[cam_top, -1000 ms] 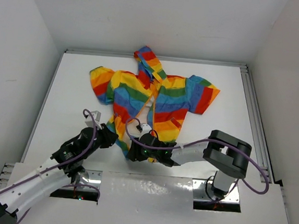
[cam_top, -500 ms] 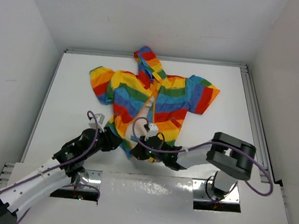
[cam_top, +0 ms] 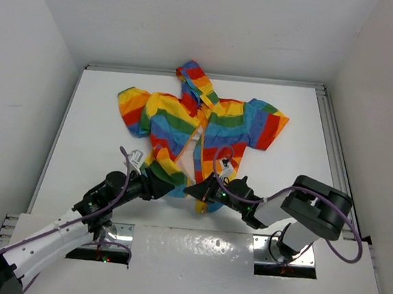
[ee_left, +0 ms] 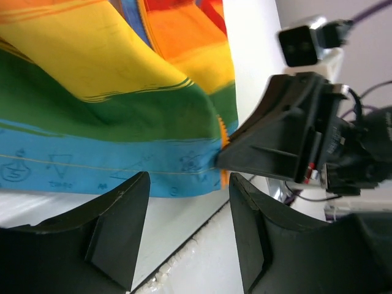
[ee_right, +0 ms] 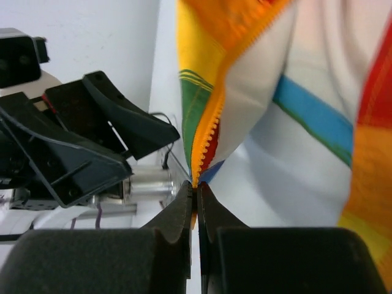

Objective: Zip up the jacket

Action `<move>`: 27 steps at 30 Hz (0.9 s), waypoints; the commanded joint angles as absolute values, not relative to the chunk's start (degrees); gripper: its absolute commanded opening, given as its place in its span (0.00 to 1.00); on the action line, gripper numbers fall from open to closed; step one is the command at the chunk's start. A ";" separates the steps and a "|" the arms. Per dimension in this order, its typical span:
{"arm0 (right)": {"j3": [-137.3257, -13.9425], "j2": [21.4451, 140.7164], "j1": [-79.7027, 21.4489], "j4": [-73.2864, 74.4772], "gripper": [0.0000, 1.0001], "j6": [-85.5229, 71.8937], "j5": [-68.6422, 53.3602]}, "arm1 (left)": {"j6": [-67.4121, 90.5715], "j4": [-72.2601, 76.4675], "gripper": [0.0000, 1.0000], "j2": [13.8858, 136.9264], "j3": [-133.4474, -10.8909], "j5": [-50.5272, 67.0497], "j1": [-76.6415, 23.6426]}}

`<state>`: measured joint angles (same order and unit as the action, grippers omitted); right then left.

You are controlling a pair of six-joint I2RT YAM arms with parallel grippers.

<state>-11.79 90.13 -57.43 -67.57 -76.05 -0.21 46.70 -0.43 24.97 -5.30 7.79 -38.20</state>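
The jacket (cam_top: 201,130) lay flat on the table (cam_top: 103,111), front up and unzipped, hood at the far side and hem toward my bases. My right gripper (ee_right: 196,191) was pinched shut on the bottom end of one orange zipper edge (ee_right: 211,131), lifting that corner a little. My left gripper (ee_left: 188,180) stood half open just beside the blue hem (ee_left: 110,165) of the same front panel, holding nothing.

I judged this to be the opening step: getting hold of both bottom ends of the zipper. Next, my left jaws would need to close on that hem close to the zipper end my right gripper held, then my right gripper would let go to fetch the other end. I could not make out the slider.
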 commanded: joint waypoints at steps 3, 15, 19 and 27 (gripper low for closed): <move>-10.90 93.95 -56.16 -90.60 0.00 -84.72 -5.97 | 48.87 11.06 0.52 26.98 -2.64 13.71 -38.32; -12.30 97.56 -55.28 -96.24 0.00 -90.44 -8.88 | 45.09 18.63 0.48 35.24 -1.41 16.43 -38.32; -12.39 96.51 -55.20 -96.33 0.00 -91.05 -8.79 | 44.30 21.62 0.48 36.47 -0.62 17.40 -38.32; -13.27 95.19 -54.84 -96.33 0.00 -93.51 -9.49 | 43.33 24.43 0.43 38.23 -0.53 19.07 -38.32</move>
